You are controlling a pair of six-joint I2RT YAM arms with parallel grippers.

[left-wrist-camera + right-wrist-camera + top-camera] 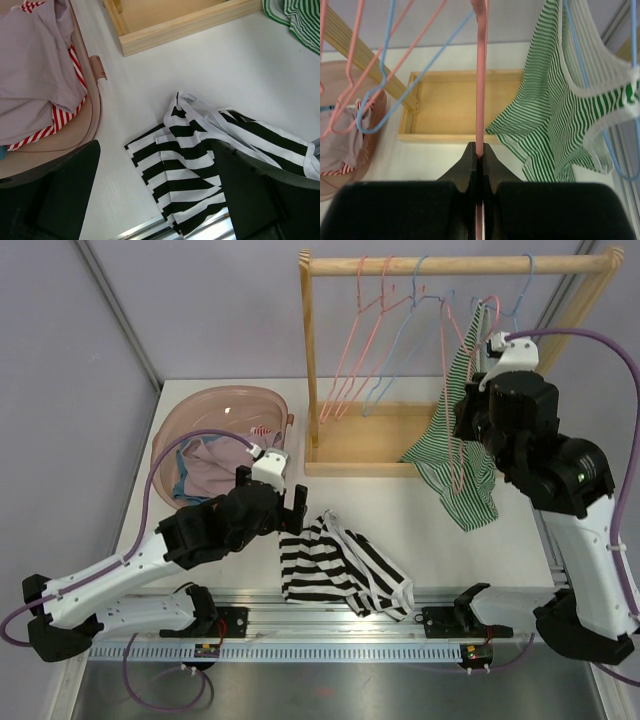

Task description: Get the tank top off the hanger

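Note:
A green-and-white striped tank top [455, 455] hangs at the right end of the wooden rack [309, 360], draped down to the table. It also shows in the right wrist view [555, 110], with a blue wire crossing its white-trimmed neck. My right gripper [468, 412] is shut on a pink hanger wire [481, 75] just left of it, the jaws [480, 152] closed around the wire. A black-and-white striped tank top [340, 565] lies flat on the table. My left gripper [275, 492] is open and empty, hovering over its left edge [156, 150].
Several empty pink and blue hangers [370, 340] hang on the rack's rail. The rack's wooden base tray [365, 440] sits behind the tops. A pink basin [215, 400] with clothes stands at the back left. A metal rail [330, 625] runs along the near edge.

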